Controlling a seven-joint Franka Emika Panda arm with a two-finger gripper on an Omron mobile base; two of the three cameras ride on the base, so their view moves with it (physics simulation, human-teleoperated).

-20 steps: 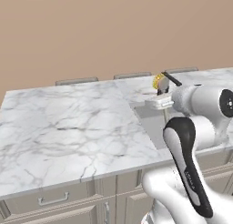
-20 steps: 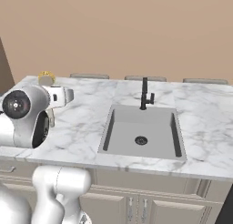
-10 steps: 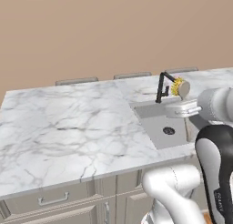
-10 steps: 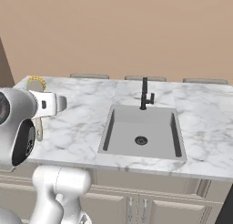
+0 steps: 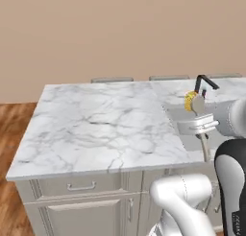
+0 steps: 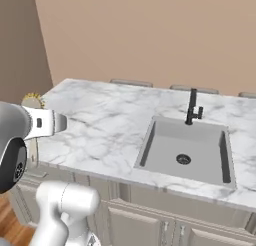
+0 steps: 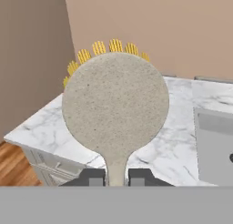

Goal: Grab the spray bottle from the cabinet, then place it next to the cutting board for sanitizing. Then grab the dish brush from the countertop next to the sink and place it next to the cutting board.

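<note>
My gripper [image 7: 116, 177] is shut on the thin handle of the dish brush [image 7: 115, 110], which stands upright above the fingers. Its round whitish head has yellow bristles fanning out behind it. In the left base view the dish brush [image 5: 194, 101] is in the air in front of the faucet at the back of the sink [image 5: 175, 116], with my gripper [image 5: 197, 114] just below its head. In the right base view the brush's yellow bristles [image 6: 31, 99] show above the hand at the far left. The spray bottle, the cabinet and the cutting board are out of view.
The white marble countertop [image 5: 105, 120] spreads to the left of the sink [image 6: 185, 150], which has a black faucet [image 6: 192, 107] at its back edge. Pale drawers [image 5: 81, 186] sit below. Wooden floor [image 5: 12, 129] shows past the counter's left end.
The whole picture has shifted, so the base has turned to the left and the floor now shows. The brush stays in the shut gripper and sits lower and further right in the left base view.
</note>
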